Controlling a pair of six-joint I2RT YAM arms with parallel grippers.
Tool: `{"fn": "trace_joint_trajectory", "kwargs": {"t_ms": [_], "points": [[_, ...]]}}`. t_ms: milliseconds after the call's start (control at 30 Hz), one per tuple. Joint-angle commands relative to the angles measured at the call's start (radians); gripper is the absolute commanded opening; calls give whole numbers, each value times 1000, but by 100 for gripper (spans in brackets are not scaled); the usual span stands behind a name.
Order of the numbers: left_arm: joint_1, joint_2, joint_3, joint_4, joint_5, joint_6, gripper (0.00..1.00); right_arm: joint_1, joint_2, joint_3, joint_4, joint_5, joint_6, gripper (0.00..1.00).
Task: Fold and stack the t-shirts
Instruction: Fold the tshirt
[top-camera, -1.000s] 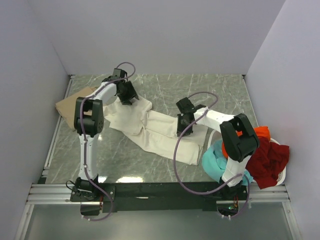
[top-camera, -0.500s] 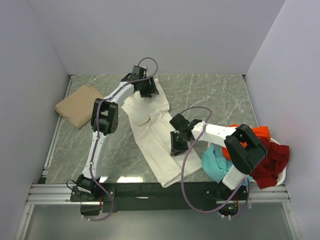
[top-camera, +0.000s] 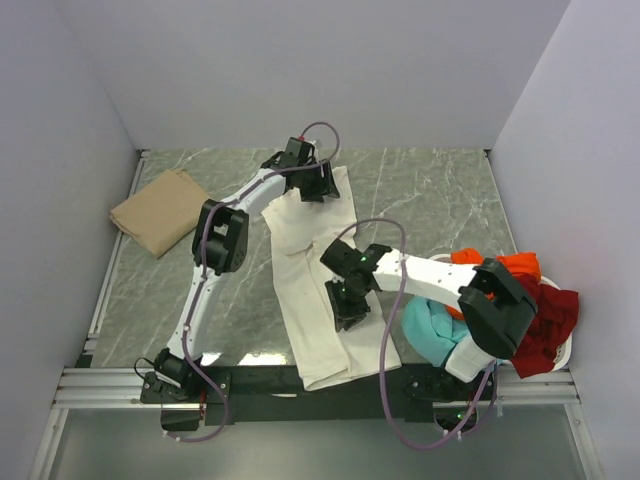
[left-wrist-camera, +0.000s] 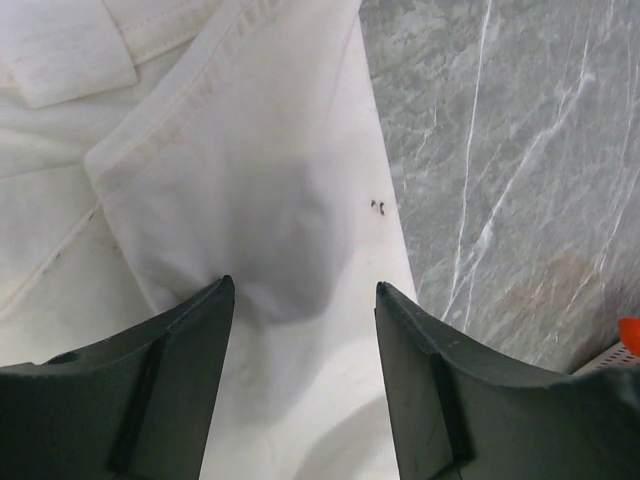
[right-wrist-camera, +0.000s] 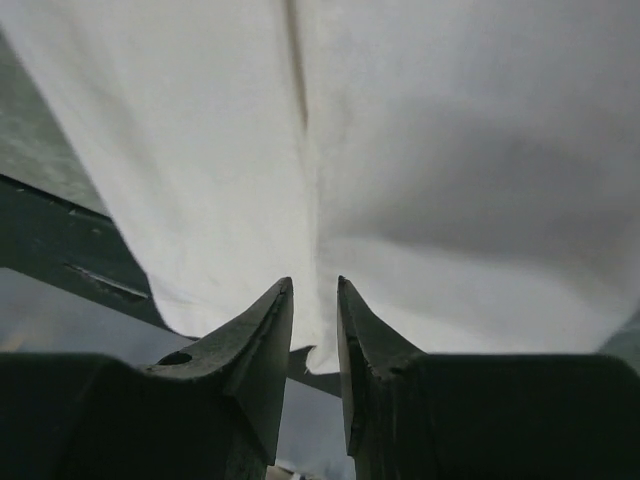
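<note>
the cream-white t-shirt (top-camera: 300, 300) lies as a long strip on the table (top-camera: 440, 190), its near end reaching the black front rail (top-camera: 260, 382). the right gripper (right-wrist-camera: 313, 290) sits on its near half, jaws almost closed, holding nothing. farther back, the left gripper (left-wrist-camera: 300, 295) is over the shirt's far end — jaws spread wide, gripping nothing — and the folded tan t-shirt (top-camera: 158, 210) lies well apart at far left.
</note>
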Motion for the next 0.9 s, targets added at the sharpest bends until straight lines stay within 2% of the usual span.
{"fn": "trace_joint_trajectory", "kwargs": {"t_ms": [0, 133, 267, 500, 867], "points": [[6, -142, -22, -44, -7, 11, 65, -2, -90, 96, -105, 79, -31, 32], [11, -300, -142, -10, -44, -25, 66, -9, -110, 51, -63, 125, -40, 32], [15, -361, -231, -59, -114, -71, 67, -24, -85, -19, 40, 125, -63, 32], [46, -319, -371, -77, -127, -111, 67, -29, -27, -48, 155, 124, -95, 32], [88, -200, -400, -39, -145, -112, 66, -29, 16, -100, 197, -3, -72, 32]]}}
